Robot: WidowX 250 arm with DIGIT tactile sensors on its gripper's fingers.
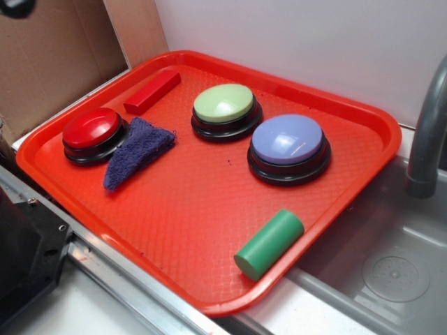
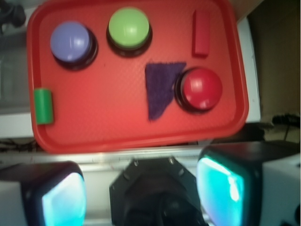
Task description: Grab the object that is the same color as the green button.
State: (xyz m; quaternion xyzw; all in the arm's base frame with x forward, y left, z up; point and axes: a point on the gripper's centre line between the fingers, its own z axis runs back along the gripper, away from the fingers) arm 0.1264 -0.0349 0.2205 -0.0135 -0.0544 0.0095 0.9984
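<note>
lab bench | toy sink [image 1: 391,272]; gray faucet [image 1: 427,132]; cardboard backdrop [image 1: 49,56]

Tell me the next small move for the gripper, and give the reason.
Probably travel out over the tray toward the green cylinder at its edge and descend there. The gripper hangs open, short of the tray and holding nothing, and the cylinder lies on its side apart from the green button whose color it matches.
</note>
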